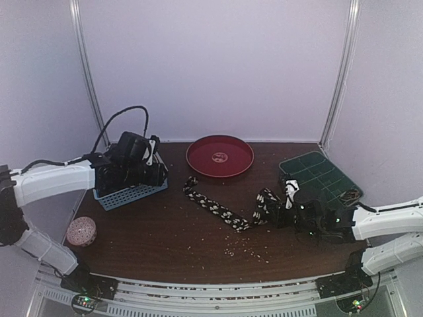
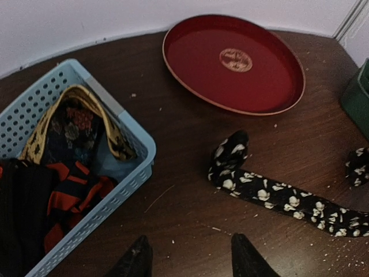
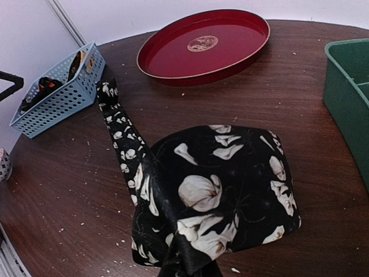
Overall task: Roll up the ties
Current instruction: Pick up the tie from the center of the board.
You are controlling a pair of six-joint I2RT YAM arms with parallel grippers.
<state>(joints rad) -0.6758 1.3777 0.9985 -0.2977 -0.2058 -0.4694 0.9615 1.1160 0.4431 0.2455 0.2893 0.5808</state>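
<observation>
right gripper [image 1: 287, 201] clenched on wide end of black white-flowered fabric tie [image 1: 218, 208], narrow limp strip lying across dark wooden table [image 1: 165, 244] toward left gripper [image 2: 192, 257], fingers apart

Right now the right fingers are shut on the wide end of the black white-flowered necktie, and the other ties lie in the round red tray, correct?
Not quite: the other ties lie in the pale blue perforated plastic basket, as the left wrist view shows. The right fingers are shut on the wide end of the black white-flowered necktie.
</observation>
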